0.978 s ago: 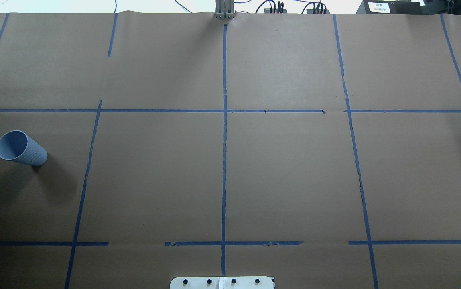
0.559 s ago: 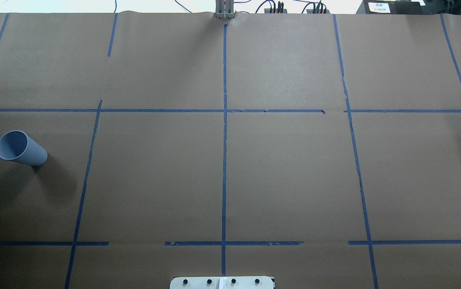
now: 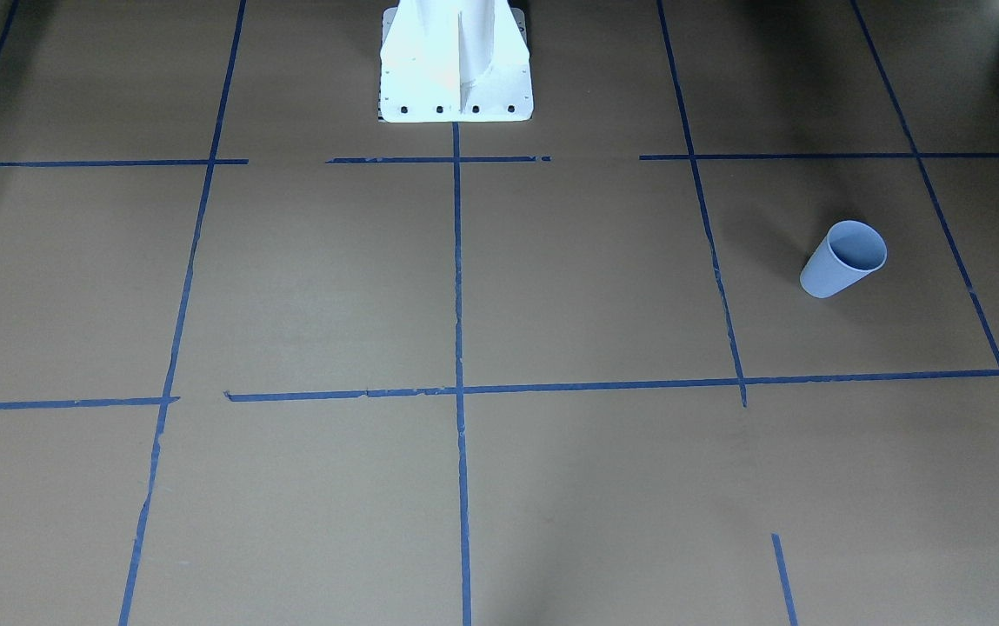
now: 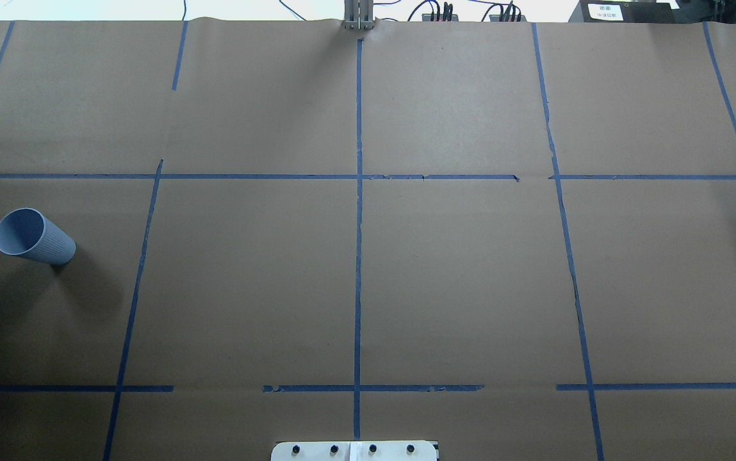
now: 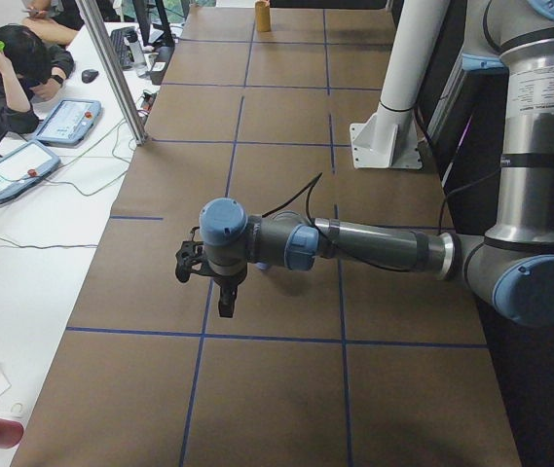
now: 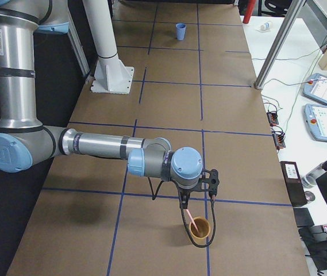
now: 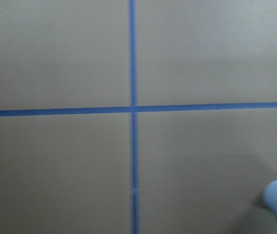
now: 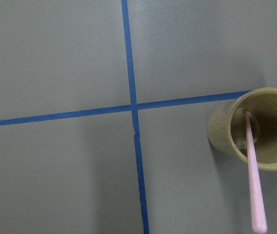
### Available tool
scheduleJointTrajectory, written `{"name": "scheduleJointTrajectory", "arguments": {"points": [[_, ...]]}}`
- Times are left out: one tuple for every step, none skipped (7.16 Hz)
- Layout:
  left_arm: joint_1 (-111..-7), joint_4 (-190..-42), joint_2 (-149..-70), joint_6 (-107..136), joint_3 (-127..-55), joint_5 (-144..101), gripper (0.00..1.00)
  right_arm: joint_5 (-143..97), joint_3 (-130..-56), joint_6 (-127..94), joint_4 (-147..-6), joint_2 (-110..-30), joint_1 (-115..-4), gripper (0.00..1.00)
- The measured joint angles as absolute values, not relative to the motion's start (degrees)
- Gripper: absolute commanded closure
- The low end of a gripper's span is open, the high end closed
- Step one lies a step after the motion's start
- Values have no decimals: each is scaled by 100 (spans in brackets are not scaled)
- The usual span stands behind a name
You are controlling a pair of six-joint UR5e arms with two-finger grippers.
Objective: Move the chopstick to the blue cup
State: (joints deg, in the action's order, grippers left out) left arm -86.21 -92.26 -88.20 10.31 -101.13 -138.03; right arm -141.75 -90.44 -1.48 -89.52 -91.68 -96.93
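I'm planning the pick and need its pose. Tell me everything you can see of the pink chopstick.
The chopstick is a thin, smooth pink stick, plastic by its look, widening slightly to a rounded top end. It stands tilted in the tan cup, its lower tip down at the cup's inside bottom, its shaft leaning across the rim and its top sticking well out. Only the cup touches it.
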Motion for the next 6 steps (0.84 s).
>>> {"name": "scheduleJointTrajectory", "arguments": {"points": [[-8276, -9242, -8798, 1634, -10469, -13784, 0, -14176, -9044, -149, -8952, -9168, -9689, 0], [-7912, -9289, -8789, 2212, -10725, -13763, 0, -14177, -9046, -149, -8950, -9167, -9689, 0], [-7550, -9447, -8785, 2718, -10844, -13679, 0, -14177, -9049, -149, -8948, -9167, -9691, 0], [-7167, -9738, -8753, 3211, -10863, -13464, 0, -14177, -9051, -149, -8948, -9165, -9693, 0], [-6841, -10097, -8678, 3611, -10808, -13217, 0, -14175, -9062, -149, -8947, -9161, -9694, 0], [-6627, -10488, -8609, 3858, -10660, -13058, 0, -14171, -9076, -149, -8947, -9162, -9694, 0]]}}
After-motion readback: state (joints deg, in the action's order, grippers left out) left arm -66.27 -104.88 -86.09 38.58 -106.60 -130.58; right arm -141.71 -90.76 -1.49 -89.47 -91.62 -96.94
